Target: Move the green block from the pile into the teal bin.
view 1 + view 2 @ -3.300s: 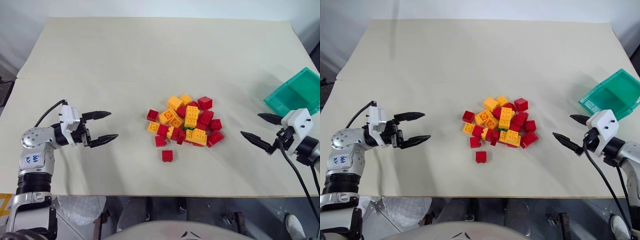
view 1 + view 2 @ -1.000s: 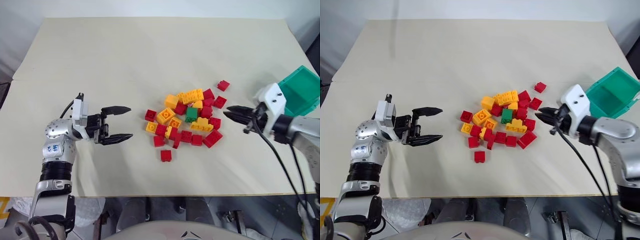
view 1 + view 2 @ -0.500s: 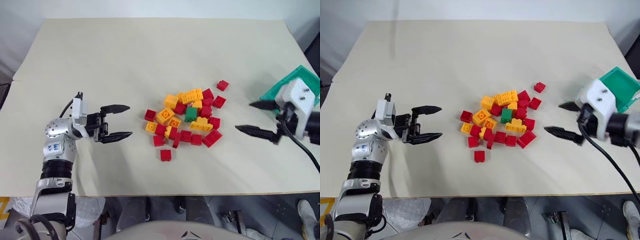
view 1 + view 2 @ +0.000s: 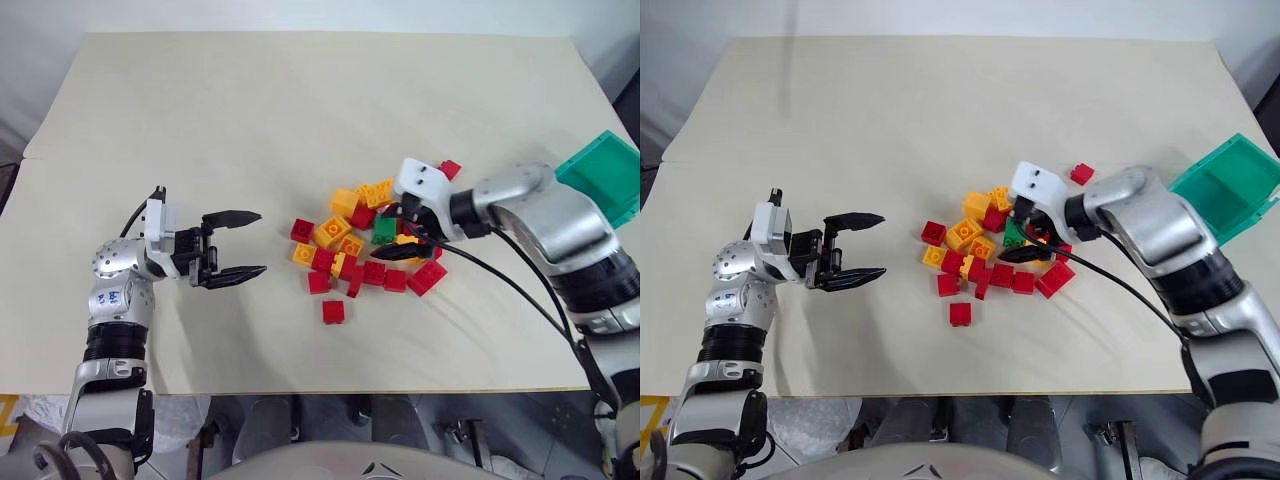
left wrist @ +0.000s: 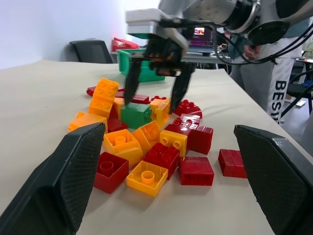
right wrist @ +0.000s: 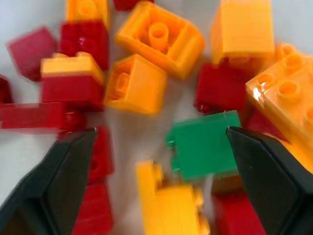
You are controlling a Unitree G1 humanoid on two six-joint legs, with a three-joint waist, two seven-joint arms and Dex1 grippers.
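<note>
Amid pile [image 4: 375, 240], green block [image 6: 205, 144] sideways

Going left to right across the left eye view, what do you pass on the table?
left gripper → lone red brick below the pile → green block → right gripper reaching into the pile → stray red brick → teal bin.

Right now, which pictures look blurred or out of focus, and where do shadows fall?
Right wrist view: motion-smeared, the red bricks at one edge streaked, the green block soft. Left wrist view: the far gripper out of focus, the pile sharper. Left eye view: even light, a soft shadow on the table under the right arm.
</note>
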